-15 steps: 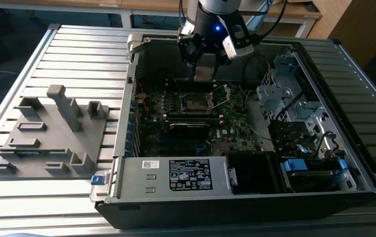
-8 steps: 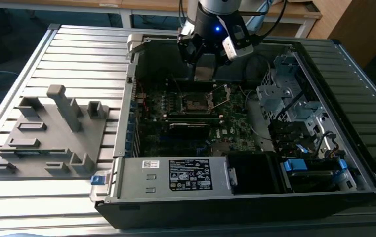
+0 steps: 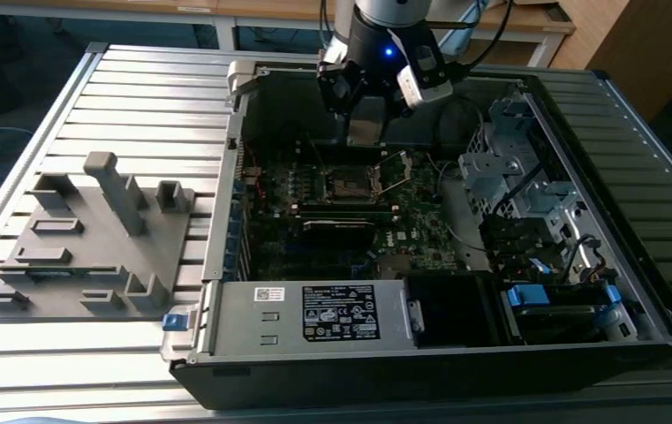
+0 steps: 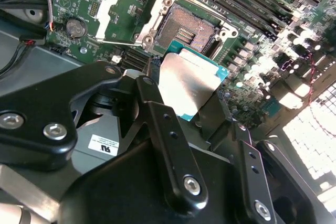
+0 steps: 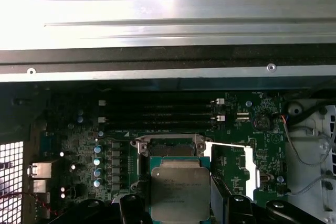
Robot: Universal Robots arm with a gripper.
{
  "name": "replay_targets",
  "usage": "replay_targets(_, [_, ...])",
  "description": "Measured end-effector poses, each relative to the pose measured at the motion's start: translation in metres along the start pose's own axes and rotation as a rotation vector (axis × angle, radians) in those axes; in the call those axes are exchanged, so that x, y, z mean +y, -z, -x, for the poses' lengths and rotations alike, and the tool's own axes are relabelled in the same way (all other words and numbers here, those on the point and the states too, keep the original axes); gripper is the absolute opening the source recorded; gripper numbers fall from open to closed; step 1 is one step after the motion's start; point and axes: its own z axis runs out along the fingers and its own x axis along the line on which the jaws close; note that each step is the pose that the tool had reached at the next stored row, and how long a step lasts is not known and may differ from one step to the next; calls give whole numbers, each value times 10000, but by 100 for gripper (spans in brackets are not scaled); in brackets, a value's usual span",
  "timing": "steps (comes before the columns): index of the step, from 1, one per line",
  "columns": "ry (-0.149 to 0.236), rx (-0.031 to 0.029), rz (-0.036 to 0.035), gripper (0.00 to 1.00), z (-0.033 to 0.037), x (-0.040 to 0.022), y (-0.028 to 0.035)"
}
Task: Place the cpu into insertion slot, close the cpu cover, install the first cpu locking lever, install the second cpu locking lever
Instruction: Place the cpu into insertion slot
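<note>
My gripper (image 3: 366, 131) hangs inside the open computer case, shut on the cpu (image 4: 186, 85), a flat square chip with a dull silver top and green edge. In both wrist views the black fingers (image 4: 155, 109) press on two opposite sides of the cpu (image 5: 180, 192). It is held a little above the motherboard, just short of the bare insertion slot (image 4: 184, 27), whose dark contact field is exposed. The cpu cover (image 4: 123, 11), a shiny silver frame, stands flipped open beside the slot (image 5: 170, 148). In the exterior view the slot (image 3: 348, 184) lies below the gripper.
Memory slots (image 5: 157, 114) run along one side of the socket. A drive cage (image 3: 512, 172) and cables fill the case's side at the exterior view's right. The power supply (image 3: 336, 314) sits at the near edge. A grey fixture plate (image 3: 88, 238) lies on the table at the exterior view's left.
</note>
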Motion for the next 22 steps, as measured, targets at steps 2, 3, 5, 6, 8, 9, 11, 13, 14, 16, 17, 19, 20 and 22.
replay_targets(2, [-44, -4, 1, 54, 0, 0, -1])
replay_targets(3, [-64, -6, 1, 54, 0, 0, -2])
replay_targets(5, [-105, -9, 2, 54, 0, 0, -2])
replay_targets(6, [-127, -10, 2, 54, 0, 0, -2])
replay_targets(8, [-168, -14, 3, 54, 0, 0, -3])
replay_targets(9, [-190, -17, 4, 54, 0, 0, -3])
replay_targets(11, [-245, -21, 5, 54, 0, 0, -4])
replay_targets(13, [-294, -25, 6, 54, 0, 0, -4])
replay_targets(14, [-316, -27, 6, 54, 0, 0, -4])
replay_targets(16, [-346, -30, 8, 54, 0, 0, -5])
replay_targets(17, [-358, -31, 7, 54, 0, 0, -5])
replay_targets(19, [-377, -33, 7, 54, 0, 0, -4])
replay_targets(20, [-386, -33, 8, 54, 0, 0, -4])
replay_targets(22, [-402, -35, 8, 54, 0, 0, -5])
